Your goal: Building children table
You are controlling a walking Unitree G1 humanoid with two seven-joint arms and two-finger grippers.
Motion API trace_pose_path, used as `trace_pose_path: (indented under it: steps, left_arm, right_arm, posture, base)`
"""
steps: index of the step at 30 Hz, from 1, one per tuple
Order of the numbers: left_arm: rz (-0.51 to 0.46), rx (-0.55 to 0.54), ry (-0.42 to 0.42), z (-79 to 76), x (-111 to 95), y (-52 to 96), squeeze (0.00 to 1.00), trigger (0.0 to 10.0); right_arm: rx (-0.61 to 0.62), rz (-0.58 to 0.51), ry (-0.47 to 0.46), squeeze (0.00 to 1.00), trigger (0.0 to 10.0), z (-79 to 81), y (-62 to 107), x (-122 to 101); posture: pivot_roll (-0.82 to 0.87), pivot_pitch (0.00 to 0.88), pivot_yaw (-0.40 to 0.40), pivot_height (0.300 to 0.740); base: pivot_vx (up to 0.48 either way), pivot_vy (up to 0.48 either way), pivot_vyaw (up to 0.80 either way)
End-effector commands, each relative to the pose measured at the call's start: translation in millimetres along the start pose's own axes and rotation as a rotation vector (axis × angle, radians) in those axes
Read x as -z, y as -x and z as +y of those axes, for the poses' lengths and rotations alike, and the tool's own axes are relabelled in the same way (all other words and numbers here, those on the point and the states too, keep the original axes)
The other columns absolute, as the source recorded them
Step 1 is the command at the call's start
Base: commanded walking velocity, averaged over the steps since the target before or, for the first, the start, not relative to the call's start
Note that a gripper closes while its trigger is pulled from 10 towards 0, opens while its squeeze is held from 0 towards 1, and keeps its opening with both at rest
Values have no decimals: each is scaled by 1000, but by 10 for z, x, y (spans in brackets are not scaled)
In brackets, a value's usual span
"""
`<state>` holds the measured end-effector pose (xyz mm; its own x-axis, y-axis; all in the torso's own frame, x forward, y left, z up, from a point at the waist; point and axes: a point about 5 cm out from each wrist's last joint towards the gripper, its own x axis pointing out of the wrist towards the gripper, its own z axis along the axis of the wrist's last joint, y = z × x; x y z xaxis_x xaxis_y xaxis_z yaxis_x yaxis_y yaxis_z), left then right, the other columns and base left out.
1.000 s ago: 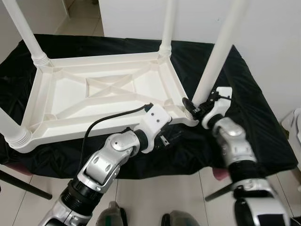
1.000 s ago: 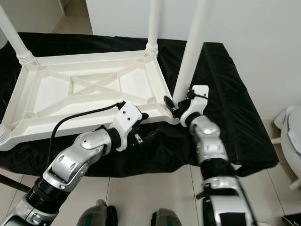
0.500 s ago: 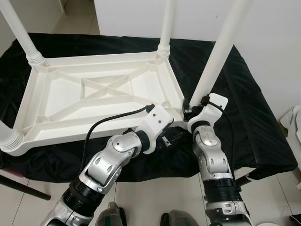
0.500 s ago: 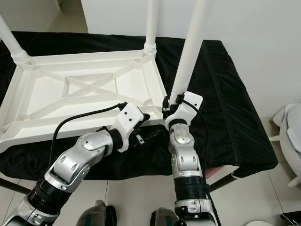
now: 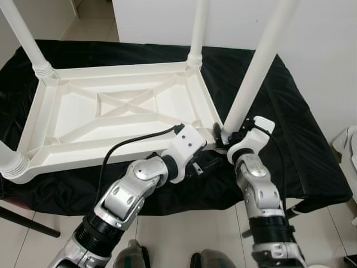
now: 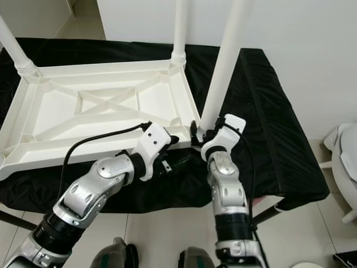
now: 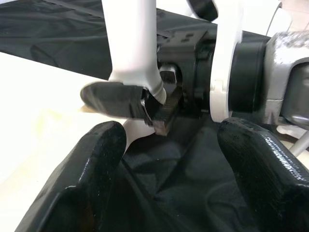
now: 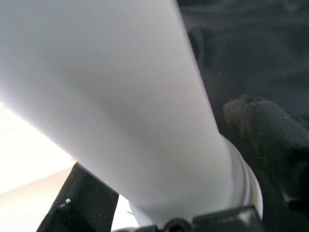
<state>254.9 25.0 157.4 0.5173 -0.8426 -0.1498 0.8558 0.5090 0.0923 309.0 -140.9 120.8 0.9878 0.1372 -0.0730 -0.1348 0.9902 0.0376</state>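
White plastic forms one upturned children's table (image 5: 117, 114) with four legs, laid on a black cloth (image 5: 290, 139) over pale floor tiles (image 5: 184, 231). At centre right the near leg (image 5: 251, 78) has the right gripper (image 5: 223, 137) open around its base; the left gripper (image 7: 164, 145) is spread wide beside it.

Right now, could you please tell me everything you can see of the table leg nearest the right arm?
The leg is a smooth white plastic tube, leaning slightly, its ringed foot seated in the near right corner of the upturned tabletop. The right gripper has its black fingers around its base. The top runs out of frame.
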Motion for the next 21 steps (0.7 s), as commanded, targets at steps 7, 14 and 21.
trace_pose_path:
  steps: [7, 14, 21]
  left_arm:
    - [3, 47, -9, -13, 6, -12, 0, 10000]
    - [2, 39, -14, 8, -3, -8, 0, 10000]
    - [2, 26, -14, 33, -15, 15, 0, 10000]
  right_arm:
    - [-169, -24, 51, 0, 10000, -110, -81, -6]
    - [-249, -77, 170, 0, 10000, -325, -200, -197]
    - [-450, -58, 221, 0, 10000, -354, -250, -234]
  posture:
    - [-162, 0, -4, 740]
    - [-154, 0, -4, 740]
    - [-143, 9, 1, 740]
  base:
    - [0, 0, 0]
    - [0, 0, 0]
    - [0, 0, 0]
